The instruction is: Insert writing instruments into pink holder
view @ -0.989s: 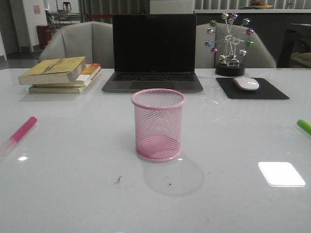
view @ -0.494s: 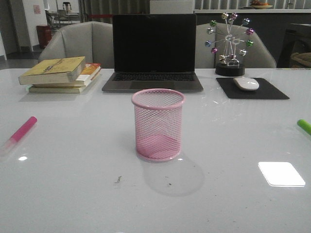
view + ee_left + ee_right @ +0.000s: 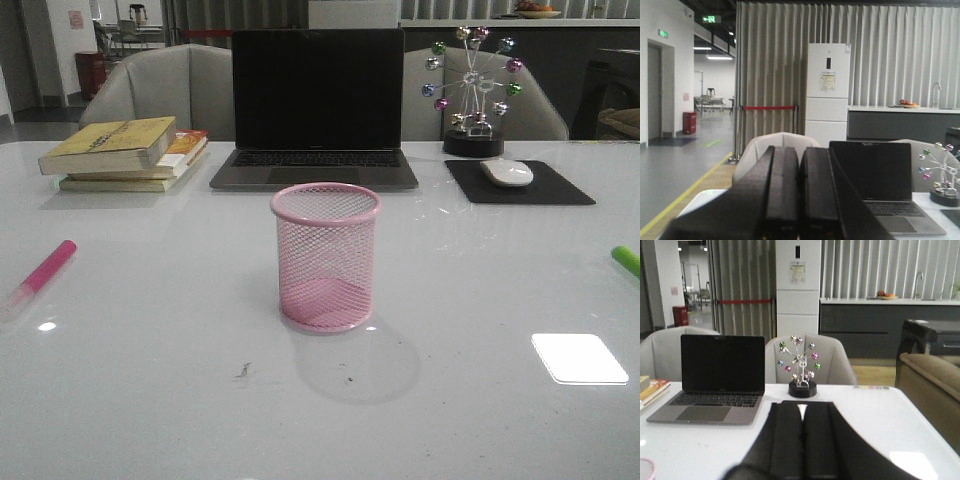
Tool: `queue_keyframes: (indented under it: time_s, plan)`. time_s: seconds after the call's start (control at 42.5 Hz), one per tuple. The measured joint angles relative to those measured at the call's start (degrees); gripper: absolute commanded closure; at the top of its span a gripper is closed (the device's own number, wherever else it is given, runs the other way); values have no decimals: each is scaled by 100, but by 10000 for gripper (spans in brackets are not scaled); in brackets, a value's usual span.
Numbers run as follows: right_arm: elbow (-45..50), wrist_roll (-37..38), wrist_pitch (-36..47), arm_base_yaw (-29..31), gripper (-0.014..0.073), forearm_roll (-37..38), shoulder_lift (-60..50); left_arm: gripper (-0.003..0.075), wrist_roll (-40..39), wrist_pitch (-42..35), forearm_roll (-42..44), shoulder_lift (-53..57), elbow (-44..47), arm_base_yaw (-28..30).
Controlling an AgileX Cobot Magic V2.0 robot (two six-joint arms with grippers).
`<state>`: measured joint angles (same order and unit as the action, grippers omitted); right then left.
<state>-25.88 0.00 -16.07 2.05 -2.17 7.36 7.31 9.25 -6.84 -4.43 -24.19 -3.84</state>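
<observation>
Glossy white table (image 3: 150, 400) filling the lower frame, bright glare patch lower right. Grey chairs (image 3: 170, 90) behind; pleated curtains (image 3: 770, 75), white fridge (image 3: 828, 92) upper centre

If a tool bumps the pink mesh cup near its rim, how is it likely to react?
The pink mesh cup looks light: thin open wire mesh, and it stands empty, so it would probably slide on the glossy table. It is taller than wide, so a push at the rim may tip it. Its round wall would then likely roll.

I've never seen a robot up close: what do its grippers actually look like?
Only the wrist cameras show them. The left gripper and right gripper each have two flat, matte black, slab-like fingers side by side. No markings or arm casings are visible.
</observation>
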Motion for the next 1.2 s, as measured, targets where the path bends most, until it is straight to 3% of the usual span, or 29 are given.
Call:
queue_keyframes:
  time_s: [0.165,0.353,0.565,0.753,0.848,1.012,1.083,1.201]
  plan:
    - [-871,0,-1186,0,536,0,910,623,0,1290,-26,-820,-1022,0]
    - [-1038,0,-2071,0,536,0,1843,623,0,2425,-28,-1630,-1257,0]
    - [-1043,0,-2730,0,536,0,2713,623,0,3076,-28,-2246,-986,0]
    - [-1043,0,-2988,0,530,0,3324,618,0,3074,-28,-2622,-753,0]
    - [-1043,0,-3025,0,438,0,3617,560,0,3074,-28,-2757,-702,0]
    - [-1043,0,-3025,0,106,0,4203,284,0,3074,-28,-2957,-694,0]
    - [-1043,0,-2943,0,43,21,4491,221,0,3064,-28,-3032,-694,0]
    - [-1091,30,-2735,0,43,46,4965,232,0,3064,-38,-3151,-694,0]
